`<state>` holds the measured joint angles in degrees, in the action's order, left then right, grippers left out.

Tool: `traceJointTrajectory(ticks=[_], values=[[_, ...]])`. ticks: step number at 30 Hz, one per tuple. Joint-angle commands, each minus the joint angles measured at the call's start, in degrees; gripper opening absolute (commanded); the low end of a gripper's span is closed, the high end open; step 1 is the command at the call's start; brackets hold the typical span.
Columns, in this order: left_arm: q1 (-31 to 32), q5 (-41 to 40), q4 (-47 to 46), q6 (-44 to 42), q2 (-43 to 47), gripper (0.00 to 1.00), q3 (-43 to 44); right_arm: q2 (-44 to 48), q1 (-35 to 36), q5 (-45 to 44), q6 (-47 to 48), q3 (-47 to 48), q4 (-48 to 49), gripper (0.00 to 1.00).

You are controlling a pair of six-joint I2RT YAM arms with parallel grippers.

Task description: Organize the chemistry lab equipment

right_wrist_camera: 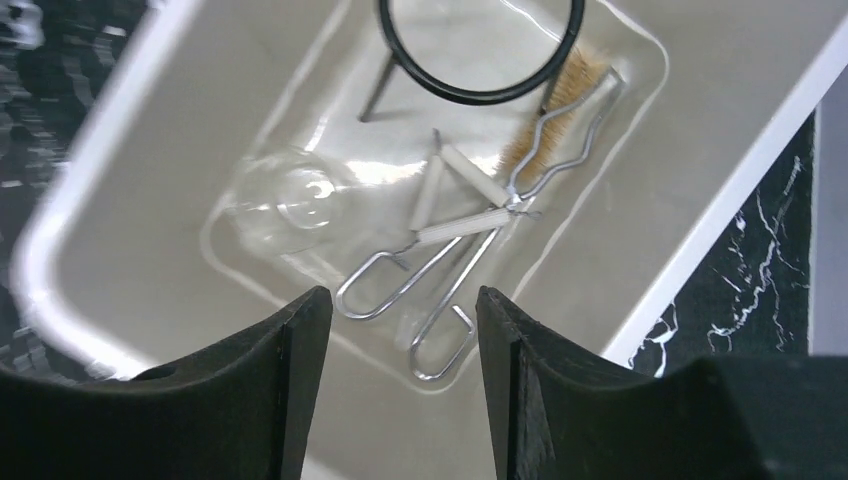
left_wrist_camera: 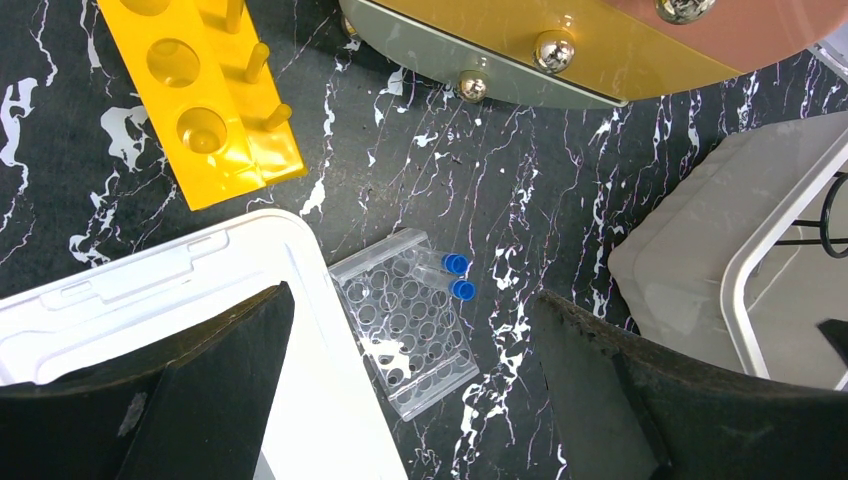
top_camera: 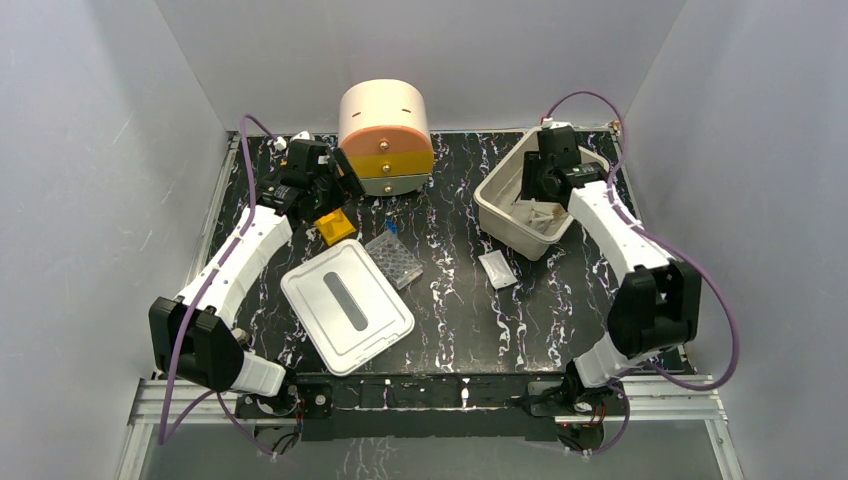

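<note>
My left gripper [top_camera: 330, 185] is open and empty, high over the table near the drawer unit. In the left wrist view the left gripper [left_wrist_camera: 412, 310] looks down on a clear well plate [left_wrist_camera: 405, 335] with two blue-capped tubes [left_wrist_camera: 455, 277] at its end, and a yellow rack [left_wrist_camera: 200, 100] lies further off. My right gripper [top_camera: 545, 180] hovers open and empty over the white bin [top_camera: 492, 205]. Inside the bin, below the right gripper [right_wrist_camera: 400, 305], lie a white triangle on wire [right_wrist_camera: 470, 215], a small brush [right_wrist_camera: 555, 110], a clear round dish [right_wrist_camera: 290, 195] and a black ring frame [right_wrist_camera: 480, 95].
The white lid [top_camera: 380, 325] with a grey slot lies front left, touching the well plate [top_camera: 393, 258]. The round peach-orange-yellow drawer unit [top_camera: 385, 135] stands at the back. A small clear packet [top_camera: 497, 268] lies in front of the bin. The yellow rack [top_camera: 336, 226] sits beside the left arm.
</note>
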<state>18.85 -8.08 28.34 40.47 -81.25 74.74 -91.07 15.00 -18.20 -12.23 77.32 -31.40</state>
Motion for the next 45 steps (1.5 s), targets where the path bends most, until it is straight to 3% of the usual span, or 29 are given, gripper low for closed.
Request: traceJointTrajectory(ticks=[1,5,14,22,31,45], values=[[-0.5,0.4,0.3,-1.2,1.4,0.89,2.5,6.5,1.5,8.1,0.3,3.9,-2.4,0.64],[-0.5,0.3,0.0,-1.2,1.3,0.89,2.4,8.4,8.9,7.3,1.1,3.5,-4.8,0.65],[-0.6,0.4,-0.1,-0.3,1.9,0.89,1.8,7.5,26.0,-4.7,-0.6,-4.1,-10.0,0.66],[-0.6,-1.7,0.3,0.1,3.6,0.89,0.5,-0.4,27.6,-14.6,-6.9,-9.5,-14.1,0.66],[-0.6,-2.7,0.7,-0.1,3.6,0.90,1.0,-5.5,28.7,-13.6,-1.2,-12.0,-9.4,0.64],[-0.9,-3.7,0.9,-0.5,2.9,0.90,1.9,-13.1,35.4,-20.4,3.3,-13.2,-12.8,0.61]])
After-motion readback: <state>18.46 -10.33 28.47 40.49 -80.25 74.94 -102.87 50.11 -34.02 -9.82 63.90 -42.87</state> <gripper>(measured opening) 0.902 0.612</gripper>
